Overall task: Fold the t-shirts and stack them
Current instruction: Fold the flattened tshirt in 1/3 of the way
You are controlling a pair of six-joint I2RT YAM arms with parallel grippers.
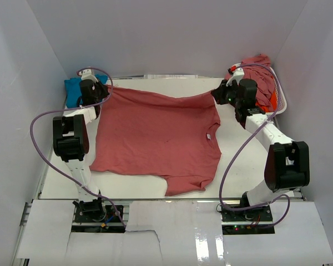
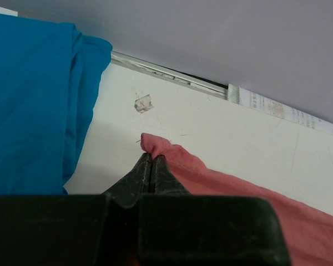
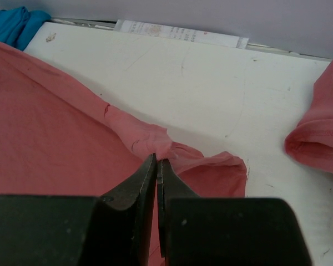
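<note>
A dusty rose-red t-shirt [image 1: 155, 138] lies spread across the white table, collar label towards the right. My left gripper [image 1: 106, 90] is shut on its far left corner, and in the left wrist view the cloth [image 2: 172, 152] bunches at the closed gripper [image 2: 151, 156]. My right gripper [image 1: 216, 95] is shut on the shirt's far right edge near a sleeve, where a fold of fabric [image 3: 155, 136] rises between the tips [image 3: 156, 160]. A turquoise t-shirt [image 1: 73, 91] lies at the far left, just beside the left gripper [image 2: 28, 100].
A white slatted basket [image 1: 281, 102] at the back right holds more rose-red shirts [image 1: 258, 64] and an orange one [image 1: 273, 98]. A paper strip [image 1: 172, 76] lies along the back wall. White walls enclose the table on three sides.
</note>
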